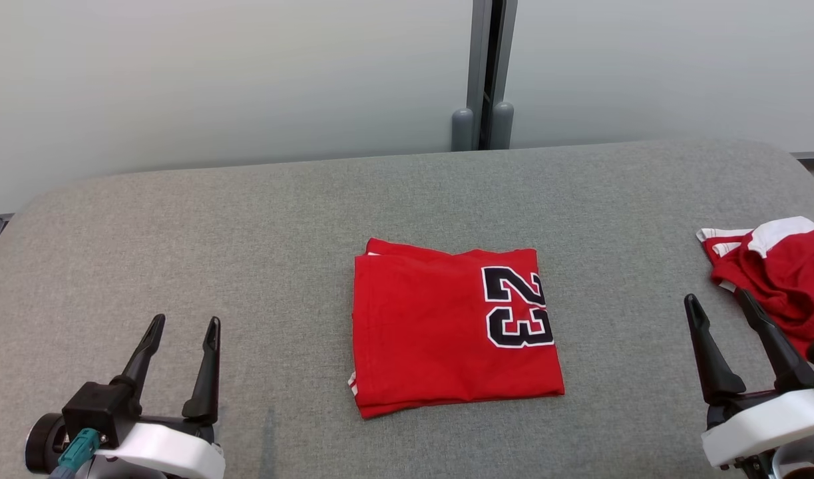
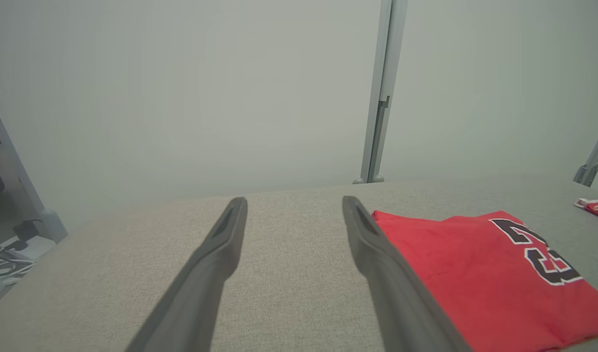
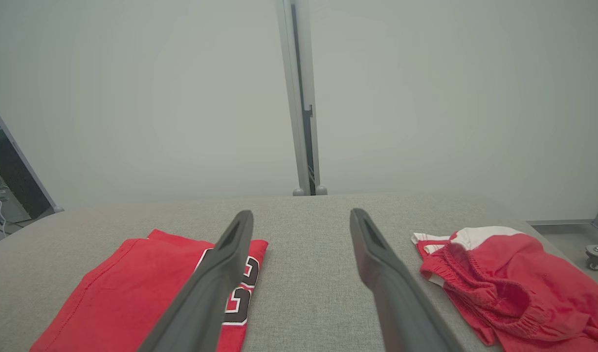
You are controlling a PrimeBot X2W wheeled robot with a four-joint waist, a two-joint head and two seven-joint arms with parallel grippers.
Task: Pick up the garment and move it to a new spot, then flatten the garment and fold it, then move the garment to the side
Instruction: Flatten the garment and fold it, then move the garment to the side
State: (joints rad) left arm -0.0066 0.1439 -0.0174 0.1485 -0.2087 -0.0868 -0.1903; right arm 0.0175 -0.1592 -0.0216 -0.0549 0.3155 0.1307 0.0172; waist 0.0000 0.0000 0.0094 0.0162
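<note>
Jersey (image 1: 453, 326): folded flat, lying between both jaws, untouched
Left gripper (image 1: 186, 320): spread wide, empty
Right gripper (image 1: 717, 295): spread wide, empty
Remaining: likely the shift aside

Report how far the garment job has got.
Done: the red jersey lies folded in a neat rectangle on the table. In hand: nothing; the left gripper and right gripper both stand open, clear of it. Left: moving the folded jersey to the side. A second red garment lies crumpled at the right edge.
</note>
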